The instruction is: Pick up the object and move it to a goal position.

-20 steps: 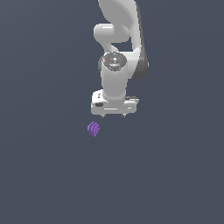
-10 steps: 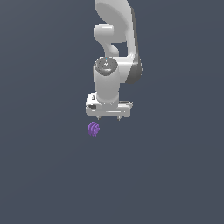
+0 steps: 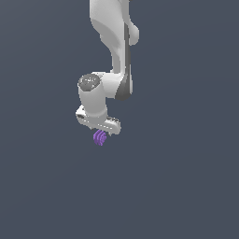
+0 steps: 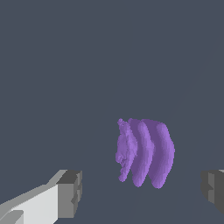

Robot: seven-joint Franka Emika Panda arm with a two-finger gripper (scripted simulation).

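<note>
Wrist view: the purple ridged object [image 4: 145, 152] lies on the table [image 4: 109, 57] between the spread fingers [image 4: 70, 192], nearer one of them, untouched, its ridges running across the closing line. Exterior view: the gripper [image 3: 103, 130] hovers directly above it.

A flat dark grey floor [image 3: 186, 186] filled both views. It was plain and evenly coloured.

The white arm [image 3: 113, 56] reaches down from the upper edge to a plain dark grey tabletop [image 3: 186, 177]. Its tool [image 3: 100, 132] sits directly over the object [image 3: 100, 138], a small ridged purple lump whose top the tool hides; the fingers themselves show only as small tips.
</note>
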